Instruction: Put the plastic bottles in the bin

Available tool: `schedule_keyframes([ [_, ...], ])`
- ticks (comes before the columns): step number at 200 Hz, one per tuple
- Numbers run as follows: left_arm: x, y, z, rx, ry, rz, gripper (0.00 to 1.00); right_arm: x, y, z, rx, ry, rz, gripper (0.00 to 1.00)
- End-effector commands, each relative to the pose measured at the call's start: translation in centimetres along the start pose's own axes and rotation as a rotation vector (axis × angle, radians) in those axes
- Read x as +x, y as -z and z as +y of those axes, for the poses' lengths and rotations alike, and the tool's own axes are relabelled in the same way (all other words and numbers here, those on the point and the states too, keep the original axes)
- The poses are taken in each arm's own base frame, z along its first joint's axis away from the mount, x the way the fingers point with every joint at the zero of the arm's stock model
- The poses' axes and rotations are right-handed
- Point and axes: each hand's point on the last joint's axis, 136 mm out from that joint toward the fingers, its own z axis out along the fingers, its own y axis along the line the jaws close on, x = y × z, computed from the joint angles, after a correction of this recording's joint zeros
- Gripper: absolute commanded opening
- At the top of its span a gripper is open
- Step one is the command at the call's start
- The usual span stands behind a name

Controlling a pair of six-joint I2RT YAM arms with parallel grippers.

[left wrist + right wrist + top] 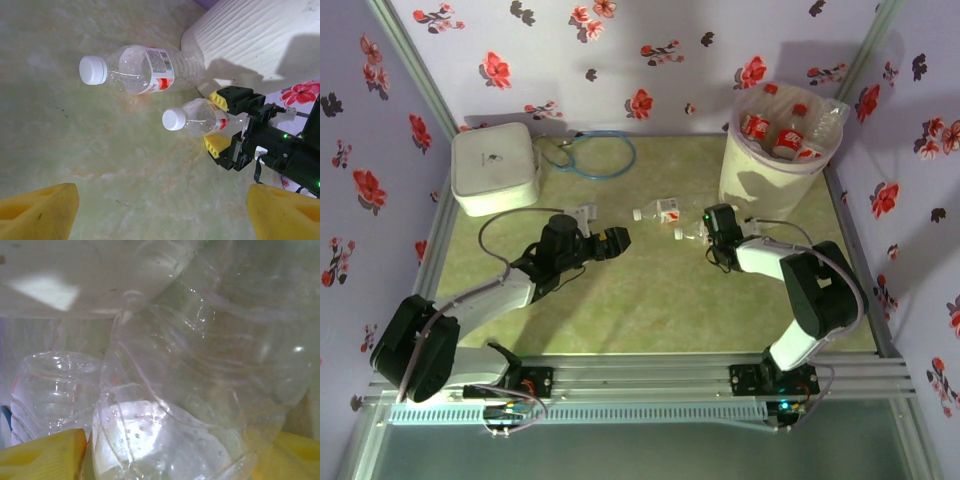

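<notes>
Plastic bottles (778,133) already sit in the cream bin (757,178) at the far right corner. Two more lie on their sides on the table (650,300) just in front of it. The farther one, the labelled bottle (142,70), lies untouched close to the bin's wall. The nearer bottle (197,117), white cap pointing away from the bin, lies between the jaws of the right arm (800,275), a yellow pad (218,99) on each side of its body. From where I stand I cannot tell whether they are pinching it yet or only flanking it. The left arm (490,295) hangs back near the middle of the table, jaws wide and holding nothing.

These bottles look empty, so I'd expect them to be very light, thin-walled and springy, likely to dent under a hard squeeze. Being round and smooth, one could roll or squirt out sideways. The best hold seems to be across the ribbed middle of the body, not the cap or neck
</notes>
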Motion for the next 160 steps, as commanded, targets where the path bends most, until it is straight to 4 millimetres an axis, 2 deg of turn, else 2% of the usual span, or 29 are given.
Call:
schedule_keyframes([
  [1, -0.5, 0.4, 0.4, -0.019, -0.003, -0.02, 0.88, -0.5, -0.2, -2.3, 0.055, 0.022, -0.029, 0.77],
  [14, -0.5, 0.3, 0.4, -0.021, -0.005, -0.018, 0.88, -0.6, 0.0, -2.3, 0.053, 0.03, -0.029, 0.72],
  [41, -0.7, 0.0, 0.2, -0.014, -0.007, -0.016, 0.88, -0.9, 0.9, -2.0, 0.043, 0.075, -0.028, 0.7],
  [46, -0.6, 0.0, 0.2, -0.014, -0.007, -0.014, 0.88, -0.9, 1.2, -1.9, 0.036, 0.085, -0.026, 0.67],
  [73, -0.7, 0.0, 0.3, -0.018, -0.008, -0.014, 0.88, -1.3, 2.5, -2.5, 0.042, 0.148, -0.042, 0.6],
  [127, -0.6, -1.7, -0.2, 0.03, 0.018, 0.008, 0.88, -1.2, 3.7, -3.7, 0.057, 0.206, -0.029, 0.57],
  [146, -0.5, -1.7, -0.1, 0.031, 0.027, 0.008, 0.88, -0.9, 3.8, -3.3, 0.041, 0.208, -0.017, 0.56],
  [160, -0.5, -1.5, 0.1, 0.023, 0.03, 0.004, 0.88, -0.6, 4.3, -2.1, 0.004, 0.247, -0.019, 0.56],
])
